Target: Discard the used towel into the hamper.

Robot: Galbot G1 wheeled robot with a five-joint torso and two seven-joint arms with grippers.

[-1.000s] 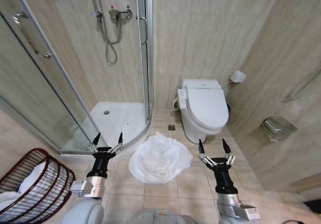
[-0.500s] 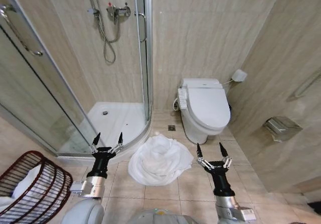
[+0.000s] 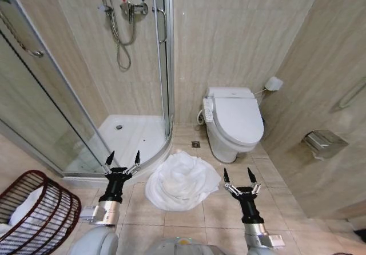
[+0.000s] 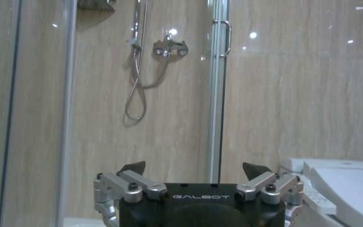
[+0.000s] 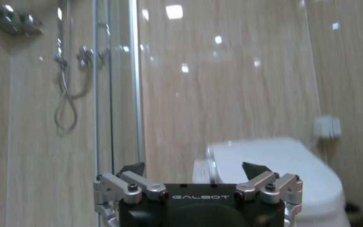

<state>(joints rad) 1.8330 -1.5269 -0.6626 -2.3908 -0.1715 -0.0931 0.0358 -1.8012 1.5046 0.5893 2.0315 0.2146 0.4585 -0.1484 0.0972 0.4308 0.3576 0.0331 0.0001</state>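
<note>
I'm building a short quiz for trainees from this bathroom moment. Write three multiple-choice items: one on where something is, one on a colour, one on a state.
1. Where does the towel lie?
A. In the hamper
B. On the floor between the shower and the toilet
C. On the toilet lid

2. What colour is the hamper?
A. Dark red-brown
B. Blue
C. Yellow

3. How are the two tools?
A. Both shut on the towel
B. Left open, right shut
C. Both open and empty

Key: 1 B, it sits heaped on the tiles; 2 A, its wire weave shows it; 3 C, the left tool and right tool have spread fingers.
</note>
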